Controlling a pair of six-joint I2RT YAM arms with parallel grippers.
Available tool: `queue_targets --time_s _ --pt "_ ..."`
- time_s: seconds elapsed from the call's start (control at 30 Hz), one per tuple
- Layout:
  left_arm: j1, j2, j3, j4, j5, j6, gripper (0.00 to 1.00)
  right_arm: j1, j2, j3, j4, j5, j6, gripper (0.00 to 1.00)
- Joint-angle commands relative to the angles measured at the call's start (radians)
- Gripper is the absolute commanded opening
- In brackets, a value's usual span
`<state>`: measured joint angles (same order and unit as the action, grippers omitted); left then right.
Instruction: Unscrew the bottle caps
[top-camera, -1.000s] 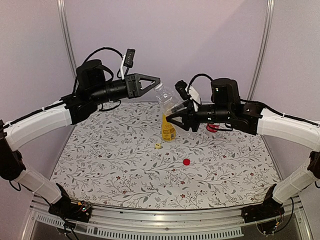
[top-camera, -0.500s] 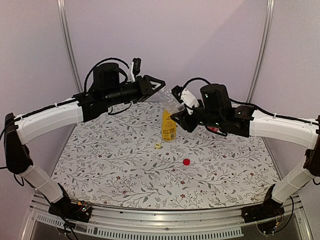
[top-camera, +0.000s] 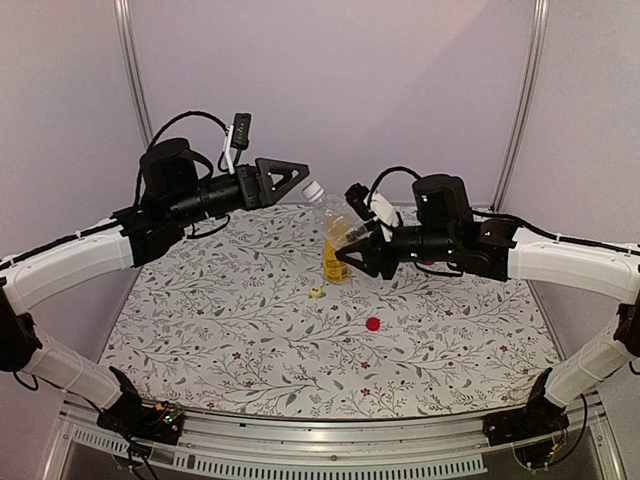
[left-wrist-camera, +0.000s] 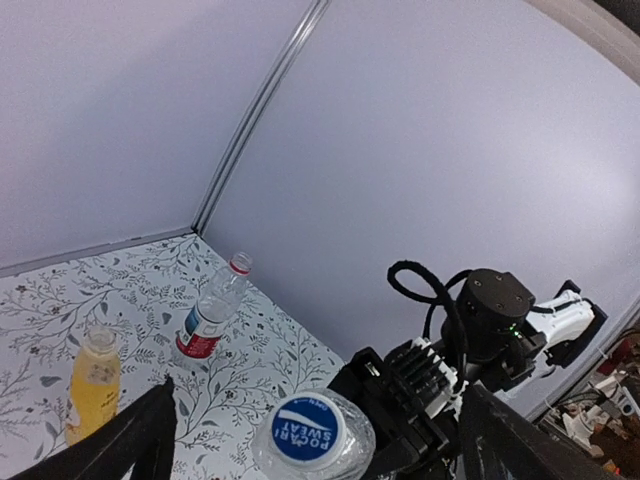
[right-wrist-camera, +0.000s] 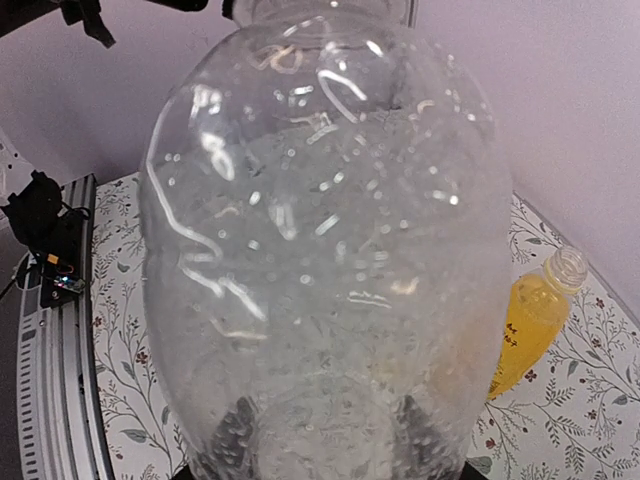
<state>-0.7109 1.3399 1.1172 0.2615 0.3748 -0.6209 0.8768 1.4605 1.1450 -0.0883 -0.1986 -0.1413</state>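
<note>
Around: a cloth printed with grey twigs (top-camera: 220, 330) is covering the table, and plain lilac walls are closing it in at the back and the sides.
In the way: the right arm (top-camera: 560, 255) is reaching across the back right of the cloth in the top view. The red-label bottle (left-wrist-camera: 208, 318) is therefore showing clearly only in the left wrist view, near the wall. I cannot tell whether it is standing straight or leaning.
Bottles, counted: three. The clear bottle (top-camera: 335, 215) is hanging tilted in the air above the cloth, with its neck pointing up and left. The yellow bottle (top-camera: 336, 257) is standing upright on the cloth just below it, with an open neck. The third is the red-label bottle.
Caps, counted: three. The blue cap (left-wrist-camera: 308, 430) is sitting on the clear bottle. The yellow cap (top-camera: 316, 292) and the red cap (top-camera: 373, 323) are lying on the cloth, apart from each other, in front of the yellow bottle.
Left gripper (top-camera: 300, 175): its jaws are standing spread wide. In the left wrist view the blue cap is lying between them with a gap on each side.
Right gripper (top-camera: 350, 247): it is clenching the lower end of the clear bottle. Its dark pads (right-wrist-camera: 235, 432) are showing through the plastic.
Change: half a second ago the left gripper was right at the cap. Now it is pulled back to the left, and the clear bottle is hanging lower.
</note>
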Motion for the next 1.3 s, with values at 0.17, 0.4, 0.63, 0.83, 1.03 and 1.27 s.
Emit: queue_targets --time_s 0.17,0.4,0.63,0.83,1.03,1.27 --pt "0.056 -0.015 -0.008 0.175 0.418 0.2 0.89 -0.031 -0.05 -0.03 0.081 -0.424 0.061 0.3" --pt "0.053 0.036 0.04 0.219 0.561 0.192 0.78 -0.045 -0.044 -0.031 0.122 -0.502 0.085 0.3" --pt "0.042 0.055 0.043 0.231 0.566 0.187 0.67 -0.053 -0.042 -0.033 0.137 -0.528 0.098 0.3" --pt "0.029 0.066 0.047 0.235 0.562 0.184 0.6 -0.053 -0.033 -0.03 0.141 -0.532 0.101 0.3" --pt "0.024 0.071 0.055 0.241 0.559 0.18 0.55 -0.053 -0.024 -0.035 0.145 -0.534 0.106 0.3" --pt "0.011 0.088 0.068 0.241 0.563 0.178 0.5 -0.053 -0.019 -0.035 0.149 -0.538 0.112 0.3"
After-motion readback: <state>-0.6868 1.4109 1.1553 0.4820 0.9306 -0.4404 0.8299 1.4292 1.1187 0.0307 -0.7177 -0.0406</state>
